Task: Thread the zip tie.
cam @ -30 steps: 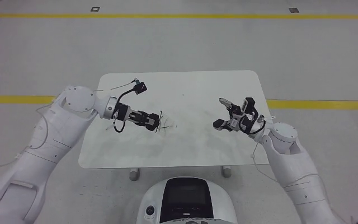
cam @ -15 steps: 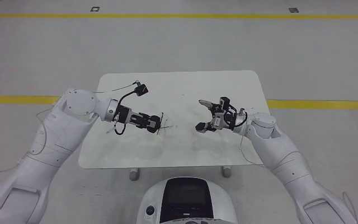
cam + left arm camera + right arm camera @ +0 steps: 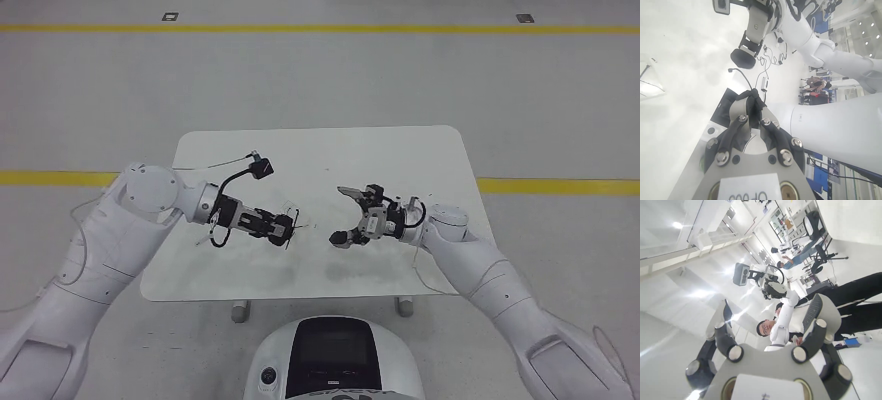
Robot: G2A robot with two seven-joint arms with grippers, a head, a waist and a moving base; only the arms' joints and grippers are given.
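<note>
1. Right gripper [image 3: 341, 215] has swung in across the table [image 3: 400, 150] toward the left gripper [image 3: 286, 228]. The gap is now short, with no contact.
2. Left gripper nudged slightly toward the right one, and the zip tie [image 3: 294, 222] pinched in it came along.

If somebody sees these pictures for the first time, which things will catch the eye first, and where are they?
First, the left gripper and the right gripper face each other across a small gap above the near half of the white table. The left one is shut on a thin black zip tie, whose free end curves out past its fingertips. The right one is wide open and holds nothing.
</note>
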